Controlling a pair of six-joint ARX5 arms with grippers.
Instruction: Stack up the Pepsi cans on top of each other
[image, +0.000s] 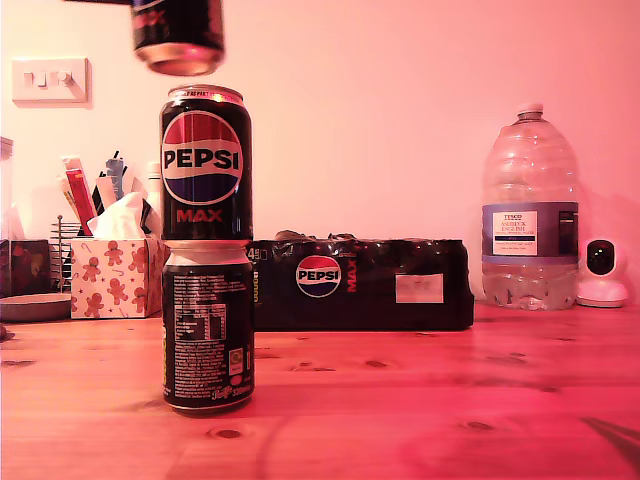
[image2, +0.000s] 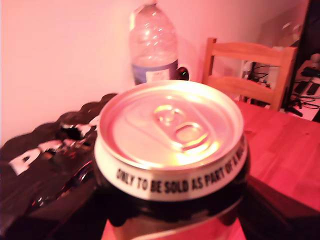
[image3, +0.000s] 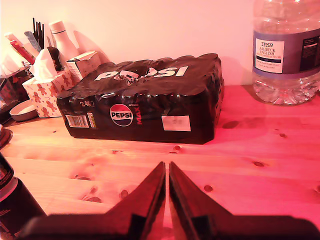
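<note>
Pepsi cans: two already stacked on the wooden counter, bottom can with its text side to the exterior camera, second can upright on it, logo facing out. Third can hangs in the air just above the stack, at 12 o'clock in the exterior view, not touching, cut off by the frame edge. First wrist view looks down on a silver can top close up; my first gripper itself isn't visible, cannot tell its state. My second gripper sits low over the counter, fingers pressed together, holding nothing. Behind the stack: black Pepsi multipack, big water bottle at 3 o'clock, tissue box at 9 o'clock.
</note>
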